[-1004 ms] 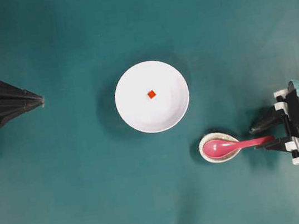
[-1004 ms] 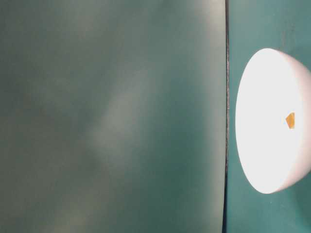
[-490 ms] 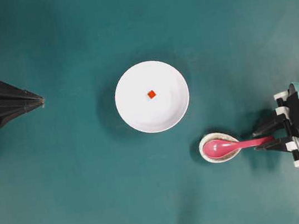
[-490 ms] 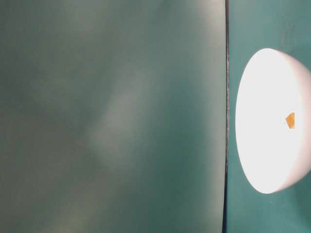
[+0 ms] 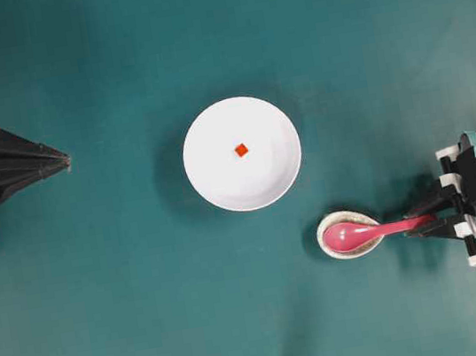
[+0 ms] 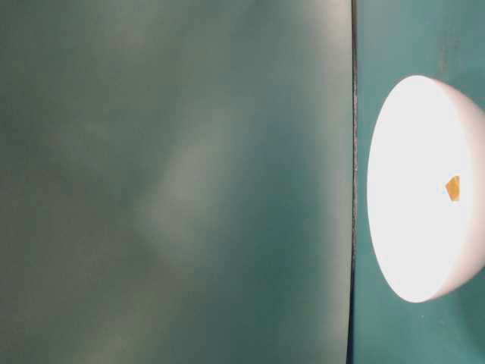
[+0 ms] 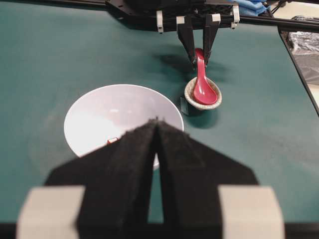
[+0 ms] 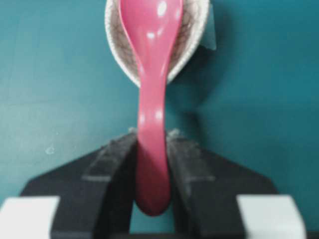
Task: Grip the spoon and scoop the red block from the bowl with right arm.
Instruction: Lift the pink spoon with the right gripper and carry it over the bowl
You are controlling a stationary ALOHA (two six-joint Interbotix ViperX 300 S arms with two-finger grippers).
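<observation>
The spoon (image 5: 367, 232) lies with its scoop resting in a small speckled dish (image 5: 349, 234) on the teal tabletop (image 5: 151, 316), its straight handle reaching away from the dish toward the right edge of the overhead view. The right claw (image 8: 152, 172) has its two fingers on either side of the handle's end; in the right wrist view the dark pads (image 8: 112, 157) sit right against the pink handle on both sides, so the claw is clenched on the spoon (the scoop itself is in the dish, not lifted). In the left wrist view the same grip shows from the far side, two black fingers bracketing the handle just above the dish. Up and to the left of the dish, apart from it, stands the bowl (image 5: 212, 182), upright, with the red block (image 5: 241, 150) lying near the middle of its floor. In the table-level view the bowl is a bright, overexposed shape at the right edge with the block a small orange mark inside it. The left claw (image 5: 65, 159) is well apart from everything at the left edge of the overhead view, its fingers drawn together to a point and gripping nothing.
</observation>
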